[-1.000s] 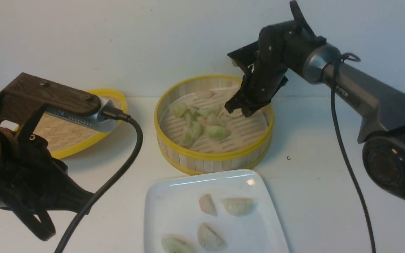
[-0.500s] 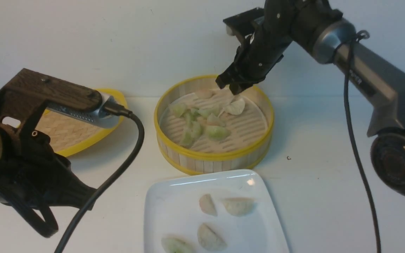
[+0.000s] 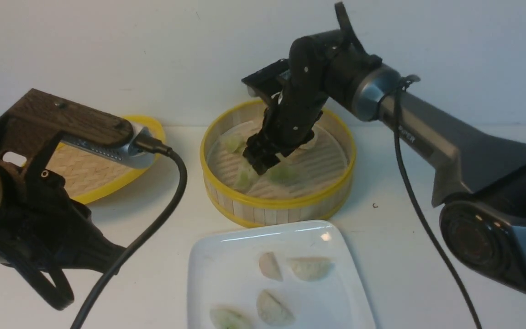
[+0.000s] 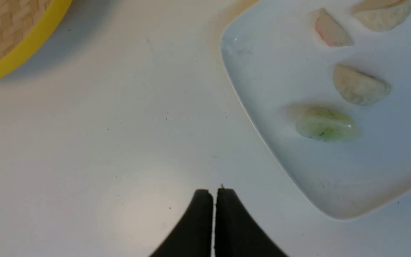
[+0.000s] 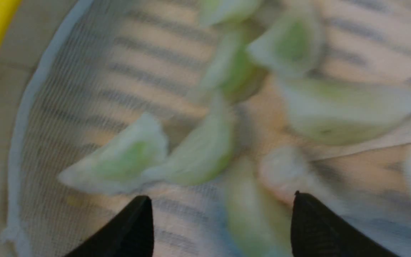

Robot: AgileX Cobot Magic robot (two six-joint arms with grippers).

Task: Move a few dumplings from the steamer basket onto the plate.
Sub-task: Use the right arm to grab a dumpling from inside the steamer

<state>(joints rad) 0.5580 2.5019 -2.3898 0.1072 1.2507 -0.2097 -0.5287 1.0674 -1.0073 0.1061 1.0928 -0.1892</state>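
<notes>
The round bamboo steamer basket (image 3: 277, 202) stands mid-table with several pale green dumplings (image 3: 285, 174) on its slatted floor. My right gripper (image 3: 262, 163) hangs low inside the basket, open, over that cluster. In the right wrist view, which is blurred, a green dumpling (image 5: 250, 210) lies between the spread fingers of the right gripper (image 5: 221, 198), and nothing is gripped. The white square plate (image 3: 226, 260) sits in front of the basket and bears several dumplings (image 3: 309, 268). My left gripper (image 4: 214, 191) is shut and empty over bare table beside the plate (image 4: 334, 185).
The woven, yellow-rimmed lid (image 3: 85, 176) lies at the back left, partly behind the left arm (image 3: 25, 205) and its black cable (image 3: 153, 219). A white wall runs close behind the basket. The right arm (image 3: 450, 137) reaches in from the right.
My right gripper rose from the basket's right side, leaving a white dumpling lying there. It then swung left, dropped over the green dumplings and opened wide. The left arm stayed put.
</notes>
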